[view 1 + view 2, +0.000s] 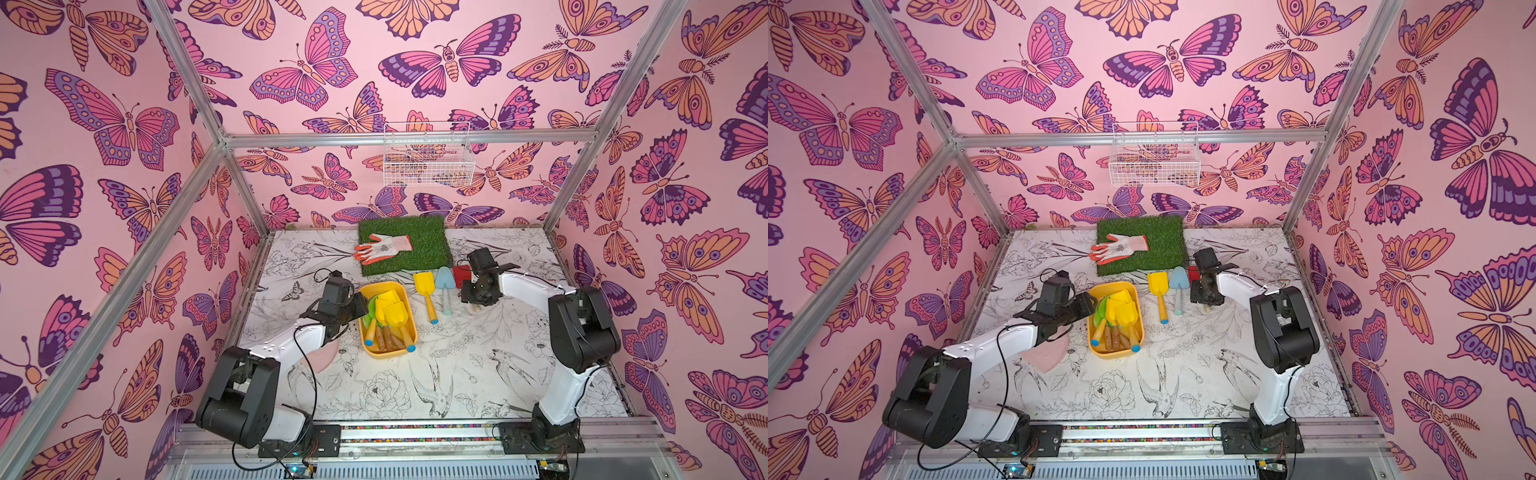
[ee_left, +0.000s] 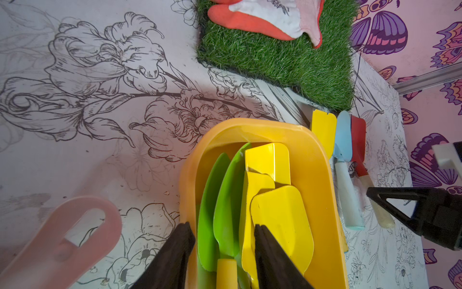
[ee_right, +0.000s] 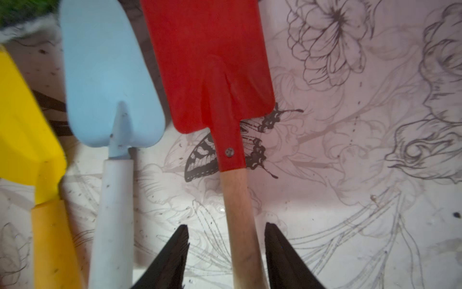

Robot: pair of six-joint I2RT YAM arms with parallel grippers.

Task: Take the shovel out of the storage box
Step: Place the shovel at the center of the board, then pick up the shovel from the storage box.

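The yellow storage box stands mid-table, holding several shovels: yellow blades and green blades, handles toward the front. My left gripper straddles its left wall, one finger outside and one on a yellow blade, part open around the wall and the green blades. A red shovel lies on the table right of the box. My right gripper stands open around its wooden handle, with a gap on each side.
A light-blue shovel and a yellow shovel lie between the box and the red one. A grass mat with a glove sits behind. A pink lid lies left of the box. A white wire basket hangs on the back wall.
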